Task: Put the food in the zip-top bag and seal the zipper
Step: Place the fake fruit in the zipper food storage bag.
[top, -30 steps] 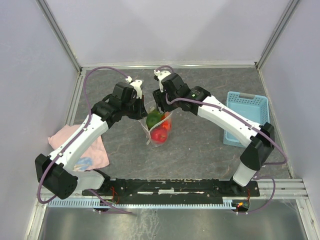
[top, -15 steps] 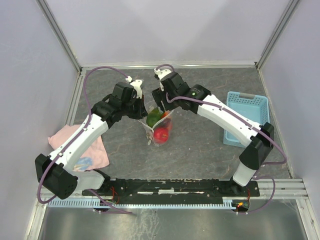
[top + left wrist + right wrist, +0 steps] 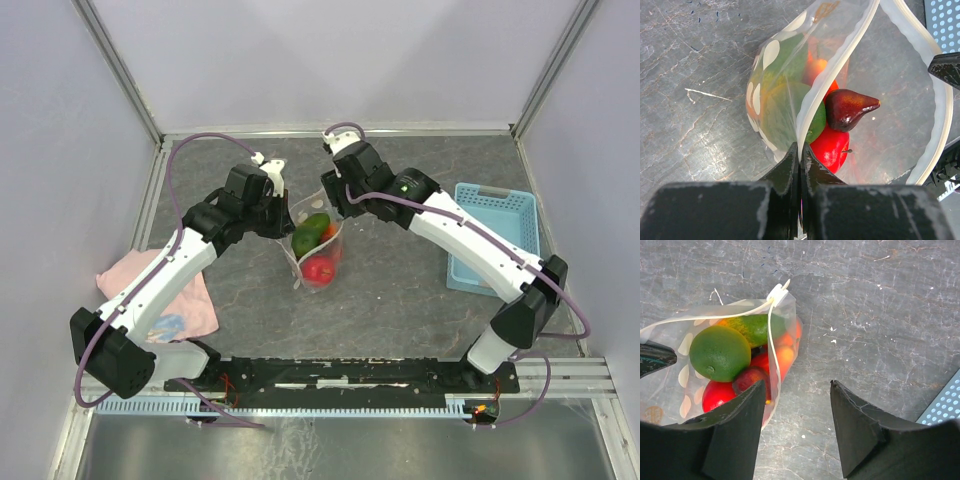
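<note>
The zip-top bag [image 3: 318,248] stands open on the grey table with the food inside. In the left wrist view my left gripper [image 3: 801,148] is shut on the near zipper strip [image 3: 835,75], holding the mouth open over a dark maroon fruit [image 3: 847,106], a red one [image 3: 830,148] and a green one [image 3: 787,107]. My right gripper [image 3: 797,385] is open and empty, its left finger beside the bag's wall [image 3: 785,347]. That view shows a green lime [image 3: 720,352], a green mango [image 3: 756,325] and an orange fruit [image 3: 786,356]. From above, the left gripper [image 3: 288,222] and right gripper [image 3: 342,212] flank the bag.
A light-blue perforated basket [image 3: 495,235] stands at the right; its corner shows in the left wrist view [image 3: 942,20]. A pink cloth [image 3: 165,290] lies at the left under the left arm. Enclosure walls ring the table.
My right gripper has drawn back and to the right, off the bag's rim. The bag's mouth stands wider and the green fruit shows more. The left arm has not moved.
</note>
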